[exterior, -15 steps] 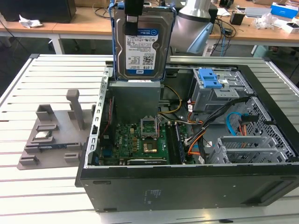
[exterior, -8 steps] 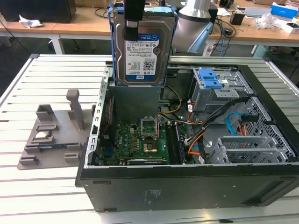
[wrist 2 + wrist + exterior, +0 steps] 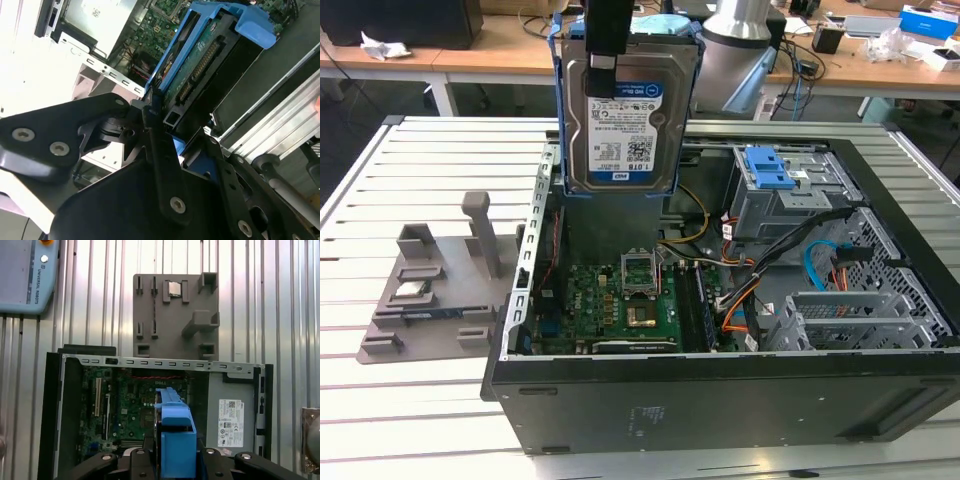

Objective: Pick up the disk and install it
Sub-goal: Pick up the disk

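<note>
The disk [image 3: 630, 115], a silver drive with a blue-and-white label in a blue plastic carrier, hangs upright above the back of the open computer case [image 3: 720, 400]. My gripper [image 3: 603, 62] comes down from above and is shut on the disk's upper edge, one black finger lying over the label side. In the second wrist view the black fingers [image 3: 152, 125] clamp the blue carrier, and the disk [image 3: 200, 60] shows edge-on with its green circuit board. The first wrist view looks straight down the blue carrier of the disk [image 3: 174, 440] onto the motherboard [image 3: 135, 405] below.
A grey drive cage [image 3: 790, 205] with a blue latch [image 3: 772, 168] sits at the case's back on the exterior view's right, amid orange and blue cables. A grey slotted fixture [image 3: 430, 290] with a small silver chip [image 3: 412, 291] lies on the slatted table [image 3: 380, 190]. A control pendant [image 3: 25, 275] rests nearby.
</note>
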Action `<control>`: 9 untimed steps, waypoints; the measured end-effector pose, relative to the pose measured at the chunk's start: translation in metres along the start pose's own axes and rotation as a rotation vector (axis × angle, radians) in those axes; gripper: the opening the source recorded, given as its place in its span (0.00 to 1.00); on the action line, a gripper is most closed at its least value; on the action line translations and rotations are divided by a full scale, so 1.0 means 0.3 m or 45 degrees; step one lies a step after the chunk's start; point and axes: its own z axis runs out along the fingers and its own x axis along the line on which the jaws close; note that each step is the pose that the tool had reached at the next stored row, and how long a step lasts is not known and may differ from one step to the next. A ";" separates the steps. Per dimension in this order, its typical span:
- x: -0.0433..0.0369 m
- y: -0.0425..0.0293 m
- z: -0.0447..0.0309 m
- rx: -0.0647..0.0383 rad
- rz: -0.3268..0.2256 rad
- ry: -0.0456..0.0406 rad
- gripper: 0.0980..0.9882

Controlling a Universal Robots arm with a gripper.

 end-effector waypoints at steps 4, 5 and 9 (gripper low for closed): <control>0.026 0.001 0.001 0.000 0.000 0.000 0.30; 0.035 0.001 0.001 0.000 0.000 0.000 0.30; 0.065 0.001 0.002 0.000 0.000 0.000 0.30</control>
